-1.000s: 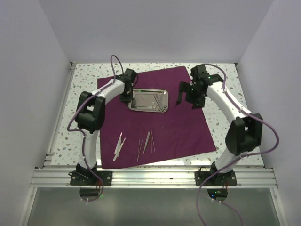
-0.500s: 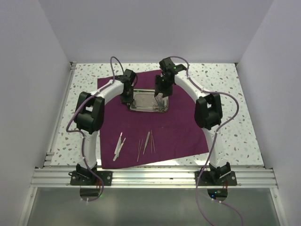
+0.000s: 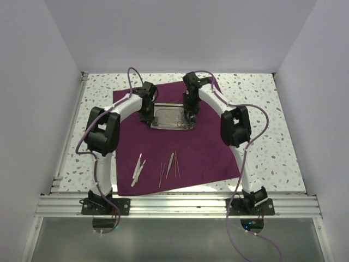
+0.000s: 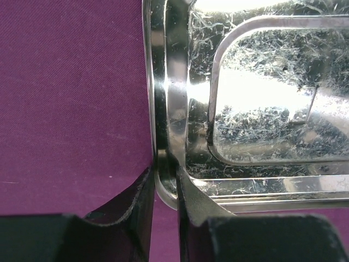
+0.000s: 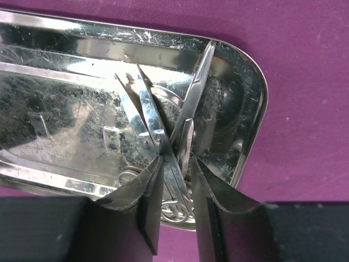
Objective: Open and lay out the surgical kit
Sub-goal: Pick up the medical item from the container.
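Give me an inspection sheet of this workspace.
Surface: speckled white tabletop, partly covered by a spread plum cloth.
Job's things: shiny rectangular steel tray on the cloth, silver ring-handled instruments crossed inside it; thin silver instruments laid out near the cloth's front edge.
Clutter: nothing seen.
Hands: left hand pinches the tray's left-end rim; right hand straddles the instruments in the tray, grip unclear.
Cables: purple cables loop off both arms.
Surroundings: white walls; aluminium rail in front.
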`<action>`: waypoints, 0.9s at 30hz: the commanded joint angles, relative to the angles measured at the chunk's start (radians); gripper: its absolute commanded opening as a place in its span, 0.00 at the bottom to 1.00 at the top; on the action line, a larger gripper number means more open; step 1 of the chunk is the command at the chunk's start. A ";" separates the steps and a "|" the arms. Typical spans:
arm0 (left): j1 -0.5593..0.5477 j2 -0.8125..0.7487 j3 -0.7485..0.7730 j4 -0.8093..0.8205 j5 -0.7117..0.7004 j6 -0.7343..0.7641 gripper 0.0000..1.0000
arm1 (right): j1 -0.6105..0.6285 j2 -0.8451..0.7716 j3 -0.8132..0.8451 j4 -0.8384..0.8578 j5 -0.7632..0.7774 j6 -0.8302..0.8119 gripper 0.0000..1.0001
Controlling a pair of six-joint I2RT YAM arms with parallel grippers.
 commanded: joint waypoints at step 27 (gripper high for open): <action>0.044 -0.034 0.002 0.041 0.041 0.049 0.19 | 0.093 0.024 -0.054 -0.028 0.046 -0.042 0.00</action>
